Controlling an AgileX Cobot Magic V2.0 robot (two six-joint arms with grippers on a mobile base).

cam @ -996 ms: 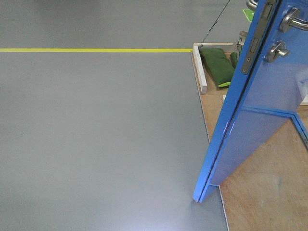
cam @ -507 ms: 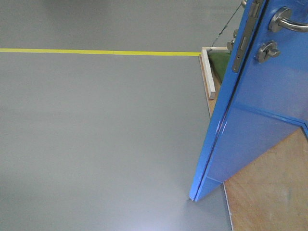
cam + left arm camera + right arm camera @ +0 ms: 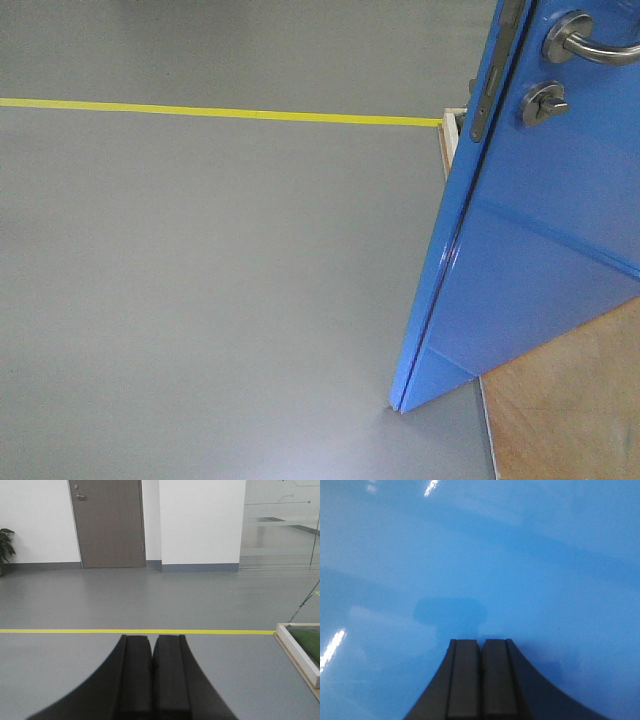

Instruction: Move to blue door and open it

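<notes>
Front view: the blue door (image 3: 540,250) fills the right side of the frame and stands ajar. Its free edge faces the camera, and its bottom corner sits over the grey floor (image 3: 200,300) at lower centre-right. At upper right the door carries a silver lever handle (image 3: 590,42), with a round thumb-turn lock (image 3: 541,101) below it. A grey latch plate (image 3: 488,92) runs along the door edge. A yellow floor line (image 3: 200,112) crosses the upper frame. A wooden platform (image 3: 570,410) shows at lower right, under the door.

Left wrist view: the left claw (image 3: 152,645) is clenched, pads pressed together with nothing between them. It points over open floor towards the yellow line, a brown door (image 3: 107,522) at upper left and a white-edged frame (image 3: 300,652) at right.

Right wrist view: the right claw (image 3: 481,647) is clenched and empty. It points straight at the glossy blue panel, which covers the whole frame. Contact with the panel cannot be determined.
</notes>
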